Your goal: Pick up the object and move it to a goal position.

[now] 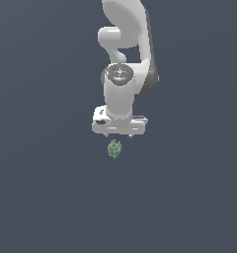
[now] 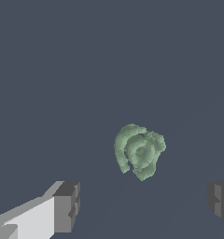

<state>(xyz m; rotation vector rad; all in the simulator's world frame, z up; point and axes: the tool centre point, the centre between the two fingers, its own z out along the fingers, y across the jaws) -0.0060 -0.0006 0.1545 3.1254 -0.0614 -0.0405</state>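
The object (image 1: 114, 148) is a small mottled green, lumpy oval thing lying on the dark grey floor, just below the white gripper (image 1: 118, 135) in the exterior view. In the wrist view the object (image 2: 139, 151) shows its bumpy, swirled surface, and it lies a little beyond the line between the two dark fingertips (image 2: 67, 205). The gripper (image 2: 142, 203) is open, its fingers spread far wider than the object, with nothing between them. In the exterior view only the very tips of the fingers show under the hand.
The white arm (image 1: 124, 44) rises behind the hand toward the top of the exterior view. The dark grey floor (image 1: 41, 197) is plain and flat all round.
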